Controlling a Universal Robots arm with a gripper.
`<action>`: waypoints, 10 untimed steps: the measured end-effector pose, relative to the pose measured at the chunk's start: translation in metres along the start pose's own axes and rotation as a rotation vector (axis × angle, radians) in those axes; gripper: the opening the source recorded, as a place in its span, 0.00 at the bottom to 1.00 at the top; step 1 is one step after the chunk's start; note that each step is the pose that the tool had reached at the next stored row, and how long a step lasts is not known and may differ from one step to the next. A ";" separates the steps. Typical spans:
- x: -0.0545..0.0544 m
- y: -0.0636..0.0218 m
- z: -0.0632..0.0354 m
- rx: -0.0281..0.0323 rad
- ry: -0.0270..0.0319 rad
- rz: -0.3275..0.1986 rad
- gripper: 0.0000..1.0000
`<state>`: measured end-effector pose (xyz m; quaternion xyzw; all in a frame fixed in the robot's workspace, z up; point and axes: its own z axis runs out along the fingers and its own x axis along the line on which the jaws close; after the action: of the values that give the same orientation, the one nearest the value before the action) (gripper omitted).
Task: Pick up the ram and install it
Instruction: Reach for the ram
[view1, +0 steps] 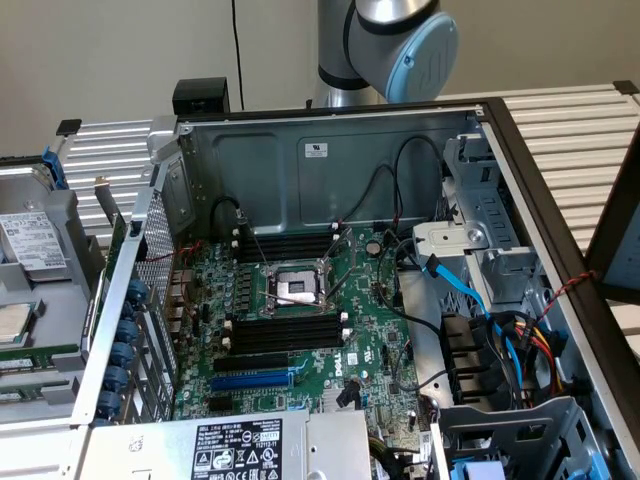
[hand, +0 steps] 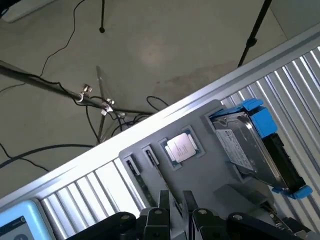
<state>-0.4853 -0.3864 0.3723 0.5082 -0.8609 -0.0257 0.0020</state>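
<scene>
Wrist view: gripper (hand: 175, 202), narrowly parted, is held over thin green ram (hand: 159, 175) slotted in grey tray (hand: 200, 114). Exterior view: green motherboard (view1: 330, 352) is shown, boxed in sheet-metal case (view1: 280, 165).

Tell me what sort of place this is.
Probably a robotics lab workbench for computer assembly: a robot arm stands beyond an open desktop case with its motherboard exposed, and a gray tray holds a loose CPU and a hard drive in a blue caddy.

Print on the power-supply label (view1: 237, 447) is too small to read.
</scene>
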 end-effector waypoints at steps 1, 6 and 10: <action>0.000 0.0000 -0.0001 0.0032 0.0045 -0.011 0.25; 0.000 0.0000 0.0003 0.0121 0.0205 -0.083 0.25; 0.000 0.0000 0.0004 0.0140 0.0260 -0.156 0.25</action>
<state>-0.4854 -0.3864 0.3718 0.5739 -0.8188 -0.0131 0.0076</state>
